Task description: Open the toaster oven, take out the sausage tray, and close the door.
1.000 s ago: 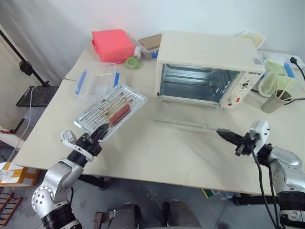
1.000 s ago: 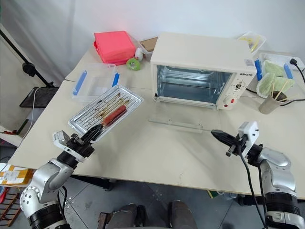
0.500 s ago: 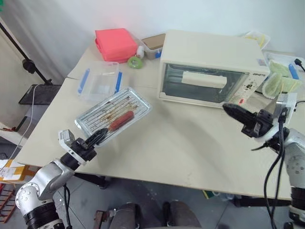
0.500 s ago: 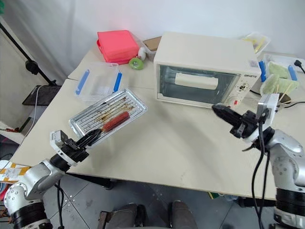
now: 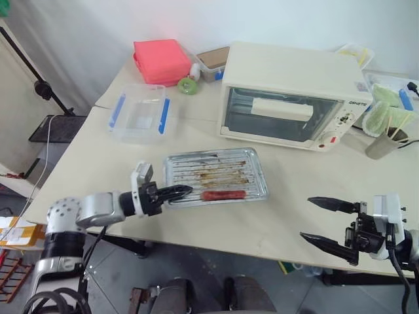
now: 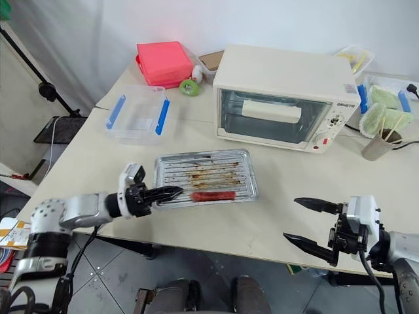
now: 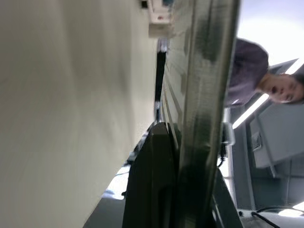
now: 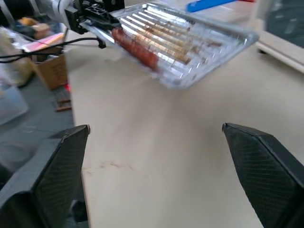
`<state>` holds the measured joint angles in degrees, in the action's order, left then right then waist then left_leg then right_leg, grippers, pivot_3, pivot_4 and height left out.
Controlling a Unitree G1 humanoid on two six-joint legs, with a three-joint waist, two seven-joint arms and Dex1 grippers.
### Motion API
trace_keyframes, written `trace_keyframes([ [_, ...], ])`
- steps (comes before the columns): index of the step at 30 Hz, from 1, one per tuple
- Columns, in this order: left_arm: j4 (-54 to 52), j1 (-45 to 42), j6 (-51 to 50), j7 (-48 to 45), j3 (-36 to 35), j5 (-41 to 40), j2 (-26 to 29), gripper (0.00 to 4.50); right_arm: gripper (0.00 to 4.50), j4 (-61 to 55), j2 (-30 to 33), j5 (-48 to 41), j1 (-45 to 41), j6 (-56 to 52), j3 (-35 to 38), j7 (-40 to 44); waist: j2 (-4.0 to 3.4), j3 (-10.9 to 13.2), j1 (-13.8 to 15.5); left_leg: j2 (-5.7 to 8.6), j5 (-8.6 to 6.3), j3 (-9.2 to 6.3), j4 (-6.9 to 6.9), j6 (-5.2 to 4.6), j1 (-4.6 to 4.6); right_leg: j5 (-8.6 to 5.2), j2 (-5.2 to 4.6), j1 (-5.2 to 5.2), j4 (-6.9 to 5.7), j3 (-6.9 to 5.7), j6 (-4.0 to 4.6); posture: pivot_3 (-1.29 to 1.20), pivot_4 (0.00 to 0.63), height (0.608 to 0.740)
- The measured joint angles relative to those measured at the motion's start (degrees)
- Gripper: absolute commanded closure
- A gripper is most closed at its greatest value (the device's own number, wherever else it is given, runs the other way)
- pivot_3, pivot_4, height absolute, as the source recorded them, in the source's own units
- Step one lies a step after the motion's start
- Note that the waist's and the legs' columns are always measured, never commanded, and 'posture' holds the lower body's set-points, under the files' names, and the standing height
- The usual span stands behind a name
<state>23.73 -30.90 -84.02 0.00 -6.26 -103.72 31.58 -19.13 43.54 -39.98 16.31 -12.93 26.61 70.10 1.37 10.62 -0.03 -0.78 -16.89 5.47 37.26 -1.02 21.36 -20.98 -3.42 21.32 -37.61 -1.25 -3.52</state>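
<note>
One corner pinch is all our left gripper (image 5: 175, 191) has on the sausage tray (image 5: 216, 175) held over the table (image 5: 275, 216) before the shut toaster oven (image 5: 294, 95), our right gripper (image 5: 325, 222) gaping empty, so tilting could spill the sausage (image 5: 223, 194).

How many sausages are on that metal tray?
1. A single red sausage lies near the front edge of the sausage tray, which the left gripper holds by its left end. None looks hidden.
</note>
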Motion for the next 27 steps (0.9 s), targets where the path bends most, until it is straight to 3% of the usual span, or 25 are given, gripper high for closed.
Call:
trace_keyframes([
  [9, 13.15, -17.35, -0.37, -15.60, 6.42, 24.07, -10.45, 4.50, 0.02, -0.32, -1.17, 0.02, 4.86, 1.39, 6.68, -2.20, 0.02, 0.01, 0.98, 0.05, 0.01, 0.02, 0.01, 0.00, 0.09, 0.00, 0.03, 0.03, 0.13, -0.01, -0.02, 0.00, 0.150, 0.740],
  [15, 16.85, -20.14, -0.73, -23.53, 7.39, 35.71, -14.62, 4.50, 0.02, -1.13, -2.47, 0.21, 8.33, 1.78, 7.82, -2.92, 0.02, 0.01, 0.35, -0.01, 0.11, 0.02, -0.08, 0.15, 0.08, -0.01, 0.09, 0.11, 0.09, 0.02, -0.02, 0.00, 0.150, 0.740],
  [22, 16.54, -21.29, -1.64, -29.12, 7.22, 44.01, -16.07, 4.50, 0.02, -2.75, -3.64, 0.40, 10.16, 2.79, 8.13, -4.01, 0.01, 0.01, 0.11, 0.00, 0.12, 0.01, -0.08, 0.18, 0.02, -0.01, 0.06, 0.06, 0.04, 0.03, -0.02, 0.00, 0.150, 0.740],
  [25, 15.26, -21.15, -1.41, -29.71, 6.86, 47.15, -16.87, 3.88, 0.00, -2.76, -3.79, 0.68, 10.09, 3.50, 8.12, -4.24, 0.01, 0.01, 0.13, 0.00, 0.12, 0.01, -0.08, 0.18, 0.02, -0.01, 0.05, 0.06, 0.04, 0.03, -0.02, 0.00, 0.150, 0.740],
  [27, 14.83, -20.64, -0.96, -29.98, 6.50, 48.75, -16.98, 3.23, 0.00, -2.76, -3.80, 0.90, 9.96, 4.09, 8.11, -4.31, 0.01, 0.01, 0.12, 0.00, 0.12, 0.00, -0.08, 0.18, 0.01, -0.01, 0.05, 0.06, 0.04, 0.03, -0.02, 0.00, 0.150, 0.740],
])
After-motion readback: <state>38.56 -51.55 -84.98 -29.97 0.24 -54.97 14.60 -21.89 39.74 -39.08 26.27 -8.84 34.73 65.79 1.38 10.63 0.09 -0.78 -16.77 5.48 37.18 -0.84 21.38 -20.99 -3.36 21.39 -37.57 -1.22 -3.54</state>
